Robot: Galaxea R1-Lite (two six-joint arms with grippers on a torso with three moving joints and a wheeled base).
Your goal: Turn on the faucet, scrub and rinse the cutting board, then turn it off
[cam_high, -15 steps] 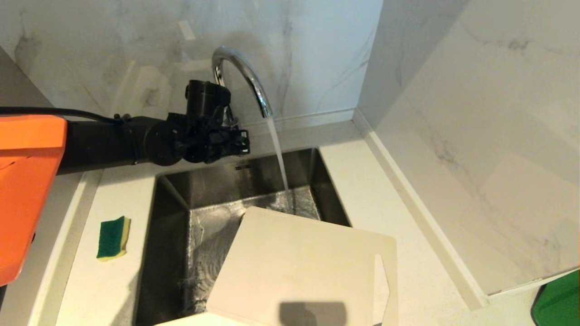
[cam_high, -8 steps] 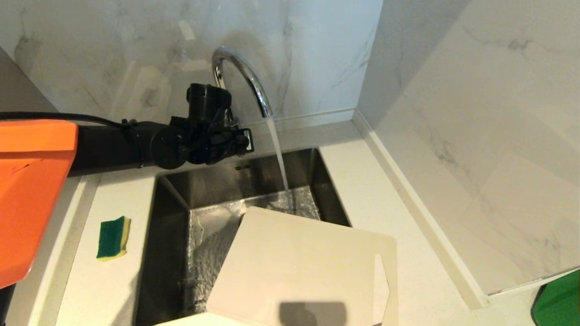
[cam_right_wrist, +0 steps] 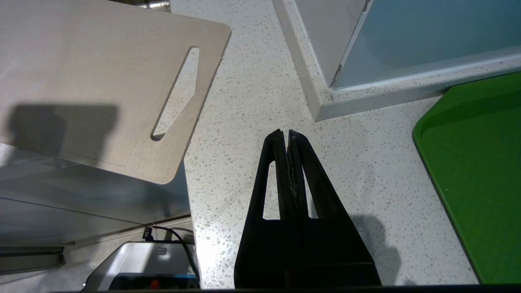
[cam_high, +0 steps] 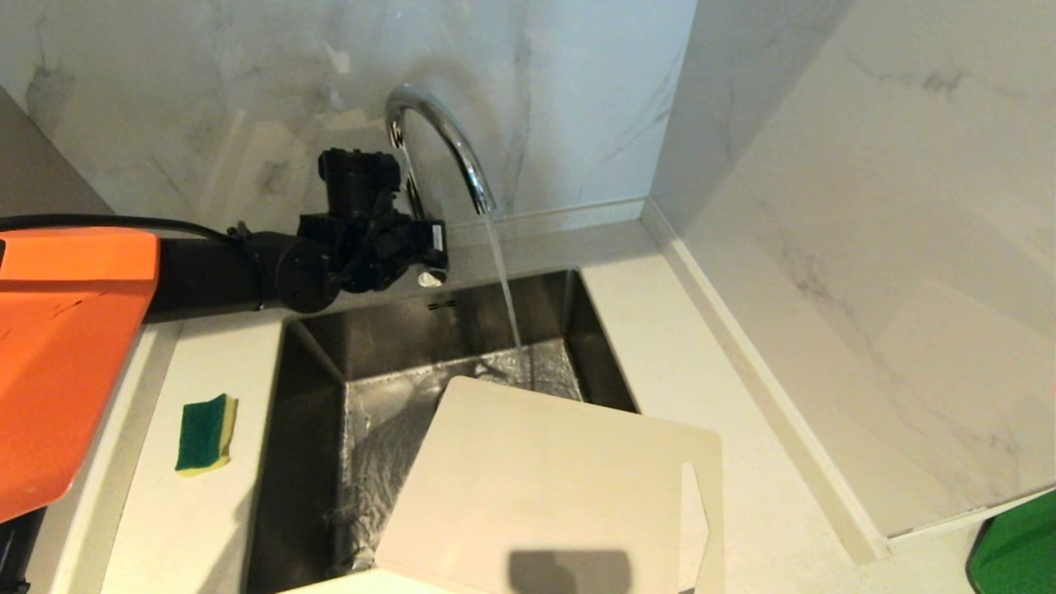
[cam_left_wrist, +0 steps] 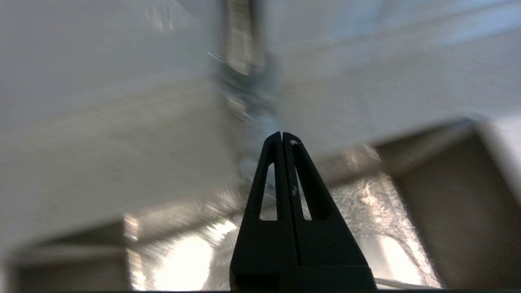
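Observation:
The chrome faucet [cam_high: 439,132] arches over the sink and a thin stream of water [cam_high: 505,285] runs from its spout. My left gripper [cam_high: 435,247] is shut and empty, right beside the faucet's stem, just above the lever's round end [cam_high: 427,279]. In the left wrist view the shut fingertips [cam_left_wrist: 282,136] point at the blurred faucet base [cam_left_wrist: 246,87]. The cream cutting board [cam_high: 544,487] lies tilted across the sink's front right corner, its slot handle to the right. My right gripper [cam_right_wrist: 284,134] hangs shut over the counter, to the right of the cutting board [cam_right_wrist: 93,81].
A green and yellow sponge [cam_high: 205,433] lies on the counter left of the steel sink [cam_high: 313,429]. Marble walls close in behind and on the right. A green tray [cam_high: 1019,549] sits at the counter's front right, also in the right wrist view as the tray [cam_right_wrist: 480,162].
My left gripper has drawn back a little to the left and turned at the wrist, uncovering the lever's round end. The water stream looks thinner than before.

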